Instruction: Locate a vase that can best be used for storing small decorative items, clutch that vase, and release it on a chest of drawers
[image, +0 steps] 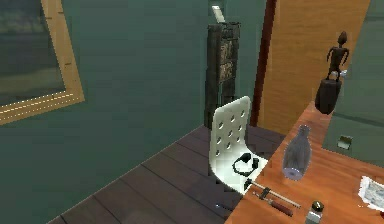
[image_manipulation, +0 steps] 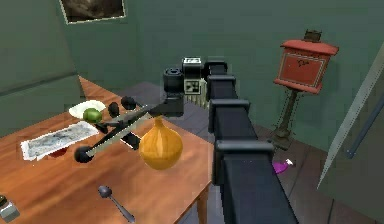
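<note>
A wooden desk (image_manipulation: 170, 195) is filling the lower left of the arm side view, with teal walls rising behind it; the robot's dark square arm (image_manipulation: 240, 150) is reaching up from the bottom edge, right of the middle, and running along the desk's right side. In the forward view a tall orange-brown door (image: 300, 50) is standing at the upper right; a framed picture (image: 68, 60) is hanging on the teal wall at the left; a tall dark shelf unit (image: 224, 60) is standing in the far corner; a white chair (image: 232, 135) with a perforated back is sitting on the dark plank floor, just beside the desk's near edge.

In the arm side view a red box on a post (image_manipulation: 305, 65) is standing by the far wall at the right. The gripper (image_manipulation: 108, 140) is stretching out to the left from the arm's far end, its thin fingers slanting down over the desk; the orange vase (image_manipulation: 160, 147), round-bodied with a narrow neck, is showing just beneath those fingers, with the desk top behind it; I cannot tell whether the gripper is holding the vase or whether it is resting on the desk.

A newspaper (image_manipulation: 50, 145) is lying at the desk's left; a white plate (image_manipulation: 80, 108) carrying a green apple (image_manipulation: 92, 115) is sitting beyond it; a spoon (image_manipulation: 115, 200) is lying near the front edge. In the forward view a dark statue (image: 335, 65) and a clear glass vessel (image: 297, 152) are standing on the desk.
</note>
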